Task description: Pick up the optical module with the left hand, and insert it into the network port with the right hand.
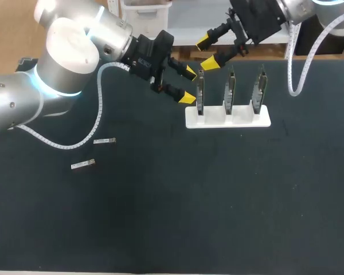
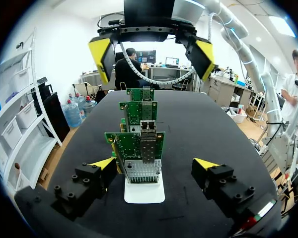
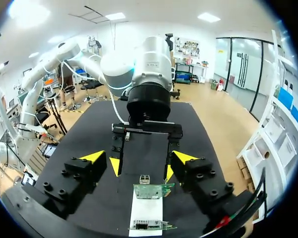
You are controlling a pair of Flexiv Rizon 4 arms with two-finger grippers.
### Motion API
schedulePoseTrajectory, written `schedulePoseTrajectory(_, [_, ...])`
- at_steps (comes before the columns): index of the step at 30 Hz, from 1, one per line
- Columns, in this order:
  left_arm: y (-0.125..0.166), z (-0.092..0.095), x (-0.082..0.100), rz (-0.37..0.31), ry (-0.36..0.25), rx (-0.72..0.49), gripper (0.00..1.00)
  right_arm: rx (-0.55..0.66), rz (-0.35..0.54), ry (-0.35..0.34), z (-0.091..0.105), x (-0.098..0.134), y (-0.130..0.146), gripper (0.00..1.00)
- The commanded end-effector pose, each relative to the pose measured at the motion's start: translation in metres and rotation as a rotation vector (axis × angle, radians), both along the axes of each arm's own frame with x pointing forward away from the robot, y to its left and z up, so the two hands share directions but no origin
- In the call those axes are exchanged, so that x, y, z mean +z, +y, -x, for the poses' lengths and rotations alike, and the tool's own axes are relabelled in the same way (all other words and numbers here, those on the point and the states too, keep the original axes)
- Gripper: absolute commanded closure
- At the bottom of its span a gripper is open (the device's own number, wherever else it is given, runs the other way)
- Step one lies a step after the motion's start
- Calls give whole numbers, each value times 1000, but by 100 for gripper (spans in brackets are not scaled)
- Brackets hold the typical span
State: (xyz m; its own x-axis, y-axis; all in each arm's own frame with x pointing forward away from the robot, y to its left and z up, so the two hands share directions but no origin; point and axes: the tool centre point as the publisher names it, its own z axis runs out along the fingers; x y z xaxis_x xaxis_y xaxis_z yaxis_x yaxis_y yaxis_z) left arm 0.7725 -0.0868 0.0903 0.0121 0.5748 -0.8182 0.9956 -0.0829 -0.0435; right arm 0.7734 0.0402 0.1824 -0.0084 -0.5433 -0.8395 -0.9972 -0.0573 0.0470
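Observation:
Three green circuit boards stand upright in a white stand (image 1: 227,117). The leftmost board (image 1: 200,94) carries a metal port cage, and a silver optical module (image 2: 148,130) sticks out of its top, seen end-on as the module (image 3: 145,178). My right gripper (image 1: 206,51) hangs open just above that board, touching nothing; its fingers straddle the module's end in its own view (image 3: 140,158). My left gripper (image 1: 188,85) is open at the board's left side, level with it, and holds nothing (image 2: 155,164). Two more silver modules (image 1: 104,141) (image 1: 83,165) lie flat on the mat at the left.
The black mat (image 1: 218,200) covers the table. The other two boards (image 1: 230,89) (image 1: 260,86) stand in line to the right of the first. A white cable loop (image 1: 57,143) from my left arm rests near the loose modules.

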Motion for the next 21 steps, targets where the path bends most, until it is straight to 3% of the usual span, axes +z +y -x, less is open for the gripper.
schedulePoseTrajectory(1, [-1,-2,0,-4,3,-2,0,9,9,1,-5,-4,-2,100])
schedulePoseTrajectory(21, [-1,-2,0,-4,3,-2,0,27,69,41,-5,-25,3,100])
